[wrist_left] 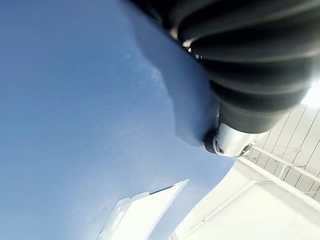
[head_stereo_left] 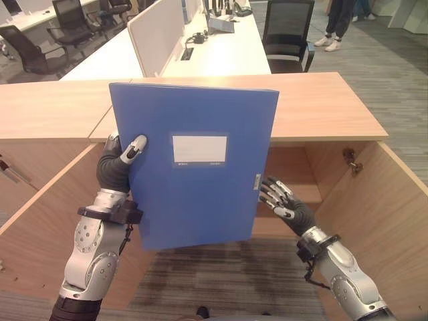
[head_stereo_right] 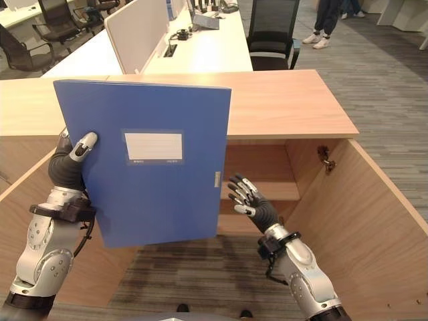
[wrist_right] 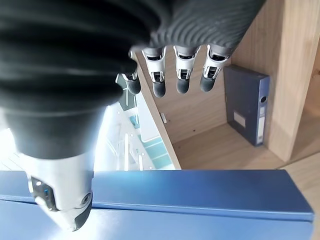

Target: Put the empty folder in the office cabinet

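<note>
L hand point(head_stereo_left: 119, 167) grips flat blue folder point(head_stereo_left: 194, 167) upright; R hand point(head_stereo_left: 284, 204) open.

Open wooden cabinet point(head_stereo_left: 321, 114); second blue folder point(wrist_right: 247, 104) upright on inner shelf.

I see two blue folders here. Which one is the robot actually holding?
The big blue folder held upright before the cabinet, gripped at its edge by the left hand. The other folder stands inside the cabinet, untouched.

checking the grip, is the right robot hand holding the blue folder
No, the right robot hand is open beside the blue folder; the left robot hand grips it.
</note>
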Robot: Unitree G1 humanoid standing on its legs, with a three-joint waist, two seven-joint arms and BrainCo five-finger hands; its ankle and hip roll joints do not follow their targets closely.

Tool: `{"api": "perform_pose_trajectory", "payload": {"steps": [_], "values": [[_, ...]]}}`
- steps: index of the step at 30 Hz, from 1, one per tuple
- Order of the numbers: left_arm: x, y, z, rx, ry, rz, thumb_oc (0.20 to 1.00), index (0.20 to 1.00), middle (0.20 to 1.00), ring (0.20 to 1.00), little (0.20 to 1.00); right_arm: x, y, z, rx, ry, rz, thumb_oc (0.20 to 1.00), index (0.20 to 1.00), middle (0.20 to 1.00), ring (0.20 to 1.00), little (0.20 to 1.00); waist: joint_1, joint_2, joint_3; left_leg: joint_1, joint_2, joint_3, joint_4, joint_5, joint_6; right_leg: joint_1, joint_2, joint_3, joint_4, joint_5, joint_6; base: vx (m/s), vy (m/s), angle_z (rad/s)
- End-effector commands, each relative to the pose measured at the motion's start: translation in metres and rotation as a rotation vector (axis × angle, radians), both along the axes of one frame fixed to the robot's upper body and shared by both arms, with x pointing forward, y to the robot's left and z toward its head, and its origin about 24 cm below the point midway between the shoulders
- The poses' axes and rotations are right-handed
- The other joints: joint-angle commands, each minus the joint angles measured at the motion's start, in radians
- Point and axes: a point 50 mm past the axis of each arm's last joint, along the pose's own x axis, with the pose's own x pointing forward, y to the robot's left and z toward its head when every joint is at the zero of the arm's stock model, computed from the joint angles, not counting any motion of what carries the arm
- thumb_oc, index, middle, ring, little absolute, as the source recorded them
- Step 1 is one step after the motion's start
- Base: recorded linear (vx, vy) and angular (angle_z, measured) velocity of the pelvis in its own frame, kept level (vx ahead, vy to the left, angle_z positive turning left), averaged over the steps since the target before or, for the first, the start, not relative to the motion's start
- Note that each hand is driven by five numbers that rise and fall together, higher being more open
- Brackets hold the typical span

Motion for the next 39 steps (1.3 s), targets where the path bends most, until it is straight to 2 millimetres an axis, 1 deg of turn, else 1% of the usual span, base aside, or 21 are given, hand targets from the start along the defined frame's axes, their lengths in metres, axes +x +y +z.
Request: {"api": "perform_pose_trajectory", "payload": {"steps": [1, 5, 8, 11, 12, 13, 16, 19, 22, 24, 25, 27, 28, 31, 34, 39], "values": [[0.006, 0.001, 0.022, 0.003, -0.122, -0.004, 0.200, 0.200, 0.200, 0.200, 0.200, 0.014, 0.021, 0.043, 0.107, -0.188, 0.092, 1.000, 1.000, 1.000, 1.000, 1.000, -0.001, -0.037, -0.017, 0.027, 0.025, 0.003, 0.015, -0.095, -0.021, 0.021, -0.041, 0.031, 0.047, -0.115, 0.058, 0.00, 0.000, 0.00], [0.007, -0.004, 0.021, -0.007, -0.117, -0.029, 0.200, 0.200, 0.200, 0.200, 0.200, 0.016, 0.027, 0.044, 0.122, -0.190, 0.099, 1.000, 1.000, 1.000, 1.000, 1.000, -0.002, -0.038, -0.018, 0.027, 0.025, 0.005, 0.015, -0.095, -0.021, 0.021, -0.040, 0.033, 0.044, -0.113, 0.058, 0.00, 0.000, 0.00], [0.009, -0.012, 0.020, -0.012, -0.111, -0.066, 0.200, 0.200, 0.200, 0.200, 0.200, 0.017, 0.035, 0.040, 0.142, -0.171, 0.110, 1.000, 1.000, 1.000, 1.000, 1.000, -0.003, -0.039, -0.017, 0.026, 0.026, 0.012, 0.015, -0.096, -0.022, 0.019, -0.040, 0.037, 0.037, -0.107, 0.059, 0.00, 0.000, 0.00], [0.011, -0.017, 0.019, -0.007, -0.105, -0.091, 0.200, 0.200, 0.200, 0.200, 0.200, 0.018, 0.038, 0.038, 0.144, -0.163, 0.116, 1.000, 1.000, 1.000, 1.000, 1.000, -0.003, -0.039, -0.016, 0.025, 0.026, 0.016, 0.015, -0.096, -0.022, 0.018, -0.039, 0.038, 0.033, -0.105, 0.060, -0.01, 0.000, -0.01], [0.012, -0.024, 0.018, 0.005, -0.099, -0.133, 0.200, 0.200, 0.200, 0.200, 0.200, 0.018, 0.041, 0.035, 0.135, -0.153, 0.122, 1.000, 1.000, 1.000, 1.000, 1.000, -0.005, -0.040, -0.015, 0.025, 0.027, 0.018, 0.015, -0.096, -0.022, 0.017, -0.039, 0.040, 0.033, -0.104, 0.060, -0.02, -0.001, -0.03], [0.012, -0.027, 0.018, 0.008, -0.096, -0.152, 0.200, 0.200, 0.200, 0.200, 0.200, 0.018, 0.041, 0.034, 0.134, -0.148, 0.121, 1.000, 1.000, 1.000, 1.000, 1.000, -0.006, -0.040, -0.015, 0.025, 0.027, 0.018, 0.015, -0.096, -0.023, 0.017, -0.039, 0.041, 0.032, -0.104, 0.060, 0.00, 0.000, 0.00], [0.012, -0.034, 0.016, 0.014, -0.088, -0.192, 0.200, 0.200, 0.200, 0.200, 0.200, 0.019, 0.043, 0.029, 0.124, -0.130, 0.120, 1.000, 1.000, 1.000, 1.000, 1.000, -0.007, -0.040, -0.015, 0.026, 0.028, 0.019, 0.015, -0.097, -0.022, 0.017, -0.039, 0.038, 0.031, -0.102, 0.060, 0.00, 0.000, 0.00], [0.012, -0.042, 0.015, 0.032, -0.082, -0.243, 0.200, 0.200, 0.200, 0.200, 0.200, 0.020, 0.044, 0.020, 0.121, -0.091, 0.113, 1.000, 1.000, 1.000, 1.000, 1.000, -0.008, -0.040, -0.014, 0.028, 0.027, 0.020, 0.015, -0.099, -0.021, 0.017, -0.040, 0.039, 0.031, -0.101, 0.060, 0.00, 0.000, 0.00], [0.013, -0.047, 0.013, 0.046, -0.069, -0.280, 0.200, 0.200, 0.200, 0.200, 0.200, 0.020, 0.046, 0.018, 0.121, -0.077, 0.121, 1.000, 1.000, 1.000, 1.000, 1.000, -0.011, -0.040, -0.014, 0.030, 0.027, 0.021, 0.015, -0.100, -0.020, 0.018, -0.040, 0.041, 0.030, -0.101, 0.061, 0.00, 0.000, 0.00], [0.014, -0.050, 0.012, 0.060, -0.061, -0.295, 0.200, 0.200, 0.200, 0.200, 0.200, 0.020, 0.048, 0.018, 0.119, -0.079, 0.132, 1.000, 1.000, 1.000, 1.000, 1.000, -0.012, -0.041, -0.014, 0.031, 0.027, 0.022, 0.015, -0.101, -0.020, 0.017, -0.040, 0.043, 0.030, -0.101, 0.061, 0.00, 0.000, 0.00], [0.015, -0.054, 0.010, 0.092, -0.049, -0.338, 0.200, 0.200, 0.200, 0.200, 0.200, 0.020, 0.053, 0.020, 0.125, -0.079, 0.176, 1.000, 1.000, 1.000, 1.000, 1.000, -0.012, -0.041, -0.014, 0.031, 0.027, 0.024, 0.015, -0.100, -0.020, 0.016, -0.039, 0.044, 0.032, -0.101, 0.061, 0.00, 0.000, 0.00], [0.015, -0.055, 0.010, 0.104, -0.045, -0.359, 0.200, 0.200, 0.200, 0.200, 0.200, 0.020, 0.054, 0.021, 0.127, -0.077, 0.196, 1.000, 1.000, 1.000, 1.000, 1.000, -0.012, -0.041, -0.014, 0.030, 0.028, 0.024, 0.015, -0.100, -0.020, 0.015, -0.039, 0.044, 0.032, -0.101, 0.062, 0.00, 0.002, -0.02], [0.015, -0.058, 0.008, 0.132, -0.032, -0.404, 0.200, 0.200, 0.200, 0.200, 0.200, 0.019, 0.055, 0.022, 0.131, -0.069, 0.238, 1.000, 1.000, 1.000, 1.000, 1.000, -0.012, -0.042, -0.013, 0.030, 0.028, 0.024, 0.015, -0.099, -0.021, 0.014, -0.039, 0.045, 0.033, -0.102, 0.062, 0.00, 0.000, 0.00], [0.015, -0.060, 0.009, 0.158, -0.026, -0.435, 0.200, 0.200, 0.200, 0.200, 0.200, 0.020, 0.055, 0.024, 0.130, -0.073, 0.262, 1.000, 1.000, 1.000, 1.000, 1.000, -0.012, -0.043, -0.012, 0.029, 0.028, 0.023, 0.015, -0.098, -0.021, 0.012, -0.039, 0.045, 0.035, -0.102, 0.063, 0.00, 0.000, 0.00], [0.014, -0.063, 0.009, 0.190, -0.012, -0.495, 0.200, 0.200, 0.200, 0.200, 0.200, 0.023, 0.054, 0.032, 0.103, -0.089, 0.314, 1.000, 1.000, 1.000, 1.000, 1.000, -0.011, -0.046, -0.012, 0.029, 0.027, 0.020, 0.015, -0.098, -0.021, 0.011, -0.040, 0.044, 0.039, -0.103, 0.064, 0.00, 0.000, 0.00], [0.013, -0.067, 0.009, 0.197, -0.002, -0.537, 0.200, 0.200, 0.200, 0.200, 0.200, 0.023, 0.056, 0.036, 0.108, -0.090, 0.365, 1.000, 1.000, 1.000, 1.000, 1.000, -0.011, -0.048, -0.010, 0.029, 0.026, 0.019, 0.015, -0.098, -0.020, 0.010, -0.038, 0.044, 0.047, -0.106, 0.064, 0.00, 0.000, 0.00]]}}
